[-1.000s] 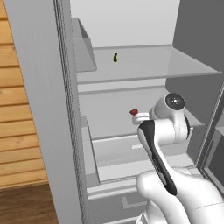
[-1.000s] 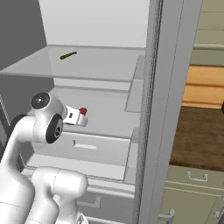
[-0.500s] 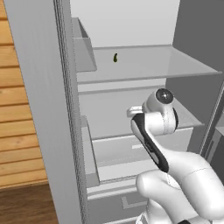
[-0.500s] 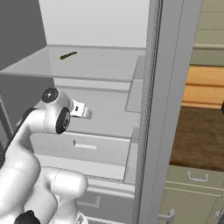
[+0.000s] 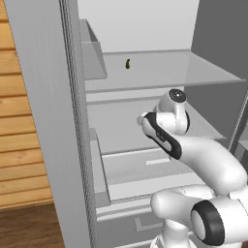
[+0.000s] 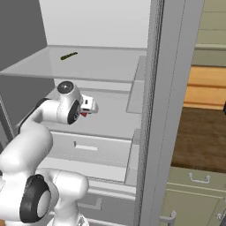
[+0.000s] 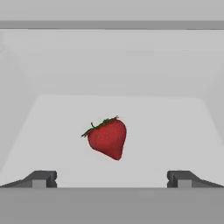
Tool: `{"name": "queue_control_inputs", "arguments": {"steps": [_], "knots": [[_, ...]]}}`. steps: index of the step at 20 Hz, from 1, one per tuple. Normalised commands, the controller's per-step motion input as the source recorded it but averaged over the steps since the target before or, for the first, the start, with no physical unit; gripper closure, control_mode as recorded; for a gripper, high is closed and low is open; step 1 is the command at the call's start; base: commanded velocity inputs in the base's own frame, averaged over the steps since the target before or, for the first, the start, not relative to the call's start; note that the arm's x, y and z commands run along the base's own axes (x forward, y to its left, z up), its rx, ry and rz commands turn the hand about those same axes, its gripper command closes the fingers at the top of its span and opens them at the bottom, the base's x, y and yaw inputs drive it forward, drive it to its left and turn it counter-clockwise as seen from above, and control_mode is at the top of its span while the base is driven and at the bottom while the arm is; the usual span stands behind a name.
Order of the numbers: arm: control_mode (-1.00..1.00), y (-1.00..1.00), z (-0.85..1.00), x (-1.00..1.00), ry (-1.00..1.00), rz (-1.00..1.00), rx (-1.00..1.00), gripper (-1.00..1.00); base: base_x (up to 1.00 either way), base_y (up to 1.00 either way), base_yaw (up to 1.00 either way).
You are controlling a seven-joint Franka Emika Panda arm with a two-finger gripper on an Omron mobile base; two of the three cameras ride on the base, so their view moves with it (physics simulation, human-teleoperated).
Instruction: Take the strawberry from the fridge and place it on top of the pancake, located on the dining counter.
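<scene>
Dark grey are the two fingertips point(image 7: 41, 178) of my hand point(image 7: 112, 179), and they stand wide apart at the bottom of the hand view, with nothing between them. My hand is fully open and holds nothing. Just in front of it, between the two tips but further in, the strawberry point(image 7: 107, 138) lies on the white middle shelf point(image 7: 131, 109) of the fridge point(image 5: 43, 121). The fruit is bright red with a small green leaf crown on top, its point turned downward in the hand view, and it does not touch my fingers.

From the right base view, the hand point(image 6: 89, 106) is reaching into the fridge over this same shelf, and a bit of red of the strawberry point(image 6: 82, 114) shows just below it. In the left base view my white arm point(image 5: 193, 155) stands in front of the shelf.

Above the strawberry there is a glass shelf point(image 5: 193, 72), and a small dark green item point(image 5: 128, 64) lies on it, well apart from my hand. Below the strawberry's shelf there is a white drawer point(image 6: 95, 150). Beside the fridge, on its left in the left base view, a wooden wall point(image 5: 19, 145) is visible.
</scene>
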Motion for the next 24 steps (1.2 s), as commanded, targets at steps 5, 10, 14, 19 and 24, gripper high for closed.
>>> {"name": "queue_control_inputs", "arguments": {"steps": [5, 10, 14, 19, 24], "knots": [[-1.0, 0.0, -0.17, 0.33, 0.0, 0.09, -0.06, -1.0, 0.0, 0.0, 0.0], [-1.0, 0.0, -0.29, 0.27, -0.04, 0.01, -0.02, -1.0, 0.0, 0.0, 0.0], [-1.0, 0.0, -0.22, 0.33, 0.0, 0.0, -0.01, -1.0, 0.0, 0.0, 0.0], [-1.0, 0.03, -0.09, 0.19, 0.05, 0.0, -0.01, -1.0, 0.0, 0.0, 0.0], [-1.0, 0.09, -0.15, 0.02, 0.02, 0.0, -0.02, -1.0, 0.0, 0.0, 0.0]]}}
